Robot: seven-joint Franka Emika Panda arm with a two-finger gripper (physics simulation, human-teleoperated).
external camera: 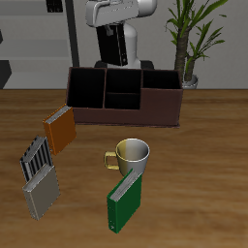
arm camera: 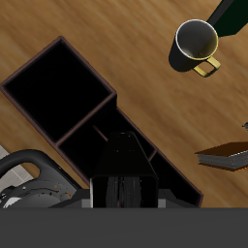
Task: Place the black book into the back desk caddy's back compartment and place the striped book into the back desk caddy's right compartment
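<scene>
Exterior view, largest first: wooden bench [external camera: 199,179], with the back desk caddy [external camera: 126,116] set long-side-on towards its rear, just ahead of the robot's base. Open tops facing up, so loadable only from above. Potted plant [external camera: 194,39] behind the caddy's far end.

Then the books, all forward of the caddy. Orange-brown book [external camera: 60,129] nearest it, off one end. Striped book [external camera: 37,157] farther forward of that same end, propped up on edge and not flat, untouched, well apart from the right compartment [arm camera: 53,87] at the caddy's opposite end. Grey book [external camera: 39,196] just beyond the striped one, nearer the bench's front edge. Green book [external camera: 124,201] also upright, well forward of the caddy's middle. Upright poses probably meant to offer a thin spine for pinching.

Yellow-rimmed mug [external camera: 133,153] between the green book and the caddy, touching neither the caddy nor the striped book.

Smallest: end effector [arm camera: 121,184], hanging above the caddy's middle section, presumably lined up over the back compartment [external camera: 123,81]. Dark mass at its tip in the wrist view; possibly the black book, found nowhere on the bench, but cannot tell. Likewise cannot tell whether clamped or parted. Judged step: lowering the black book into that rear slot, striped book not yet started.
</scene>
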